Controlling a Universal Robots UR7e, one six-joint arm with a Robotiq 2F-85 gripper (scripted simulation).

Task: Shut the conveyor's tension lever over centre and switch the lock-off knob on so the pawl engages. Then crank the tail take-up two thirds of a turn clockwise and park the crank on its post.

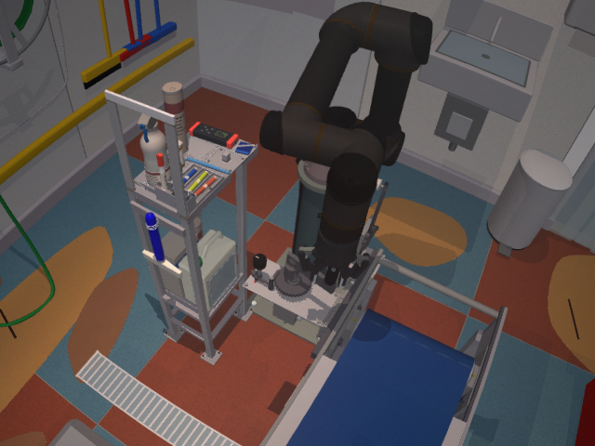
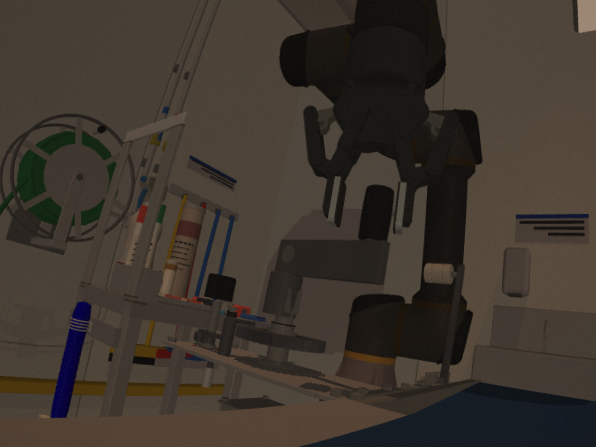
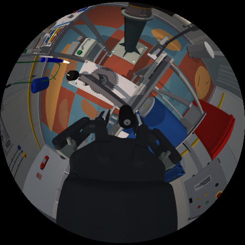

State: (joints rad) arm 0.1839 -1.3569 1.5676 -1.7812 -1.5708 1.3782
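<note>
The crank's black handle point(image 2: 376, 212) point(image 3: 127, 116) stands upright between my fingers. My gripper point(image 2: 370, 208) point(image 3: 122, 121) is open around it and holds nothing. The grey crank arm point(image 2: 334, 255) runs from the handle to the hub above the toothed ratchet wheel point(image 1: 291, 288) point(image 3: 105, 77). The wheel sits on a pale plate point(image 1: 293, 293) beside the conveyor. The black lock-off knob point(image 1: 260, 261) point(image 2: 220, 287) point(image 3: 72, 75) stands at the plate's left end. The tension lever point(image 2: 452, 316) with a white roller grip point(image 2: 438, 273) rises near the conveyor frame.
The arm's pedestal point(image 1: 307, 206) stands behind the plate. A metal rack point(image 1: 185, 201) with bottles and tools stands to the left. The blue conveyor belt point(image 1: 384, 379) runs toward the front right. A grey bin point(image 1: 526, 199) stands far right. A floor grate point(image 1: 149, 408) lies in front.
</note>
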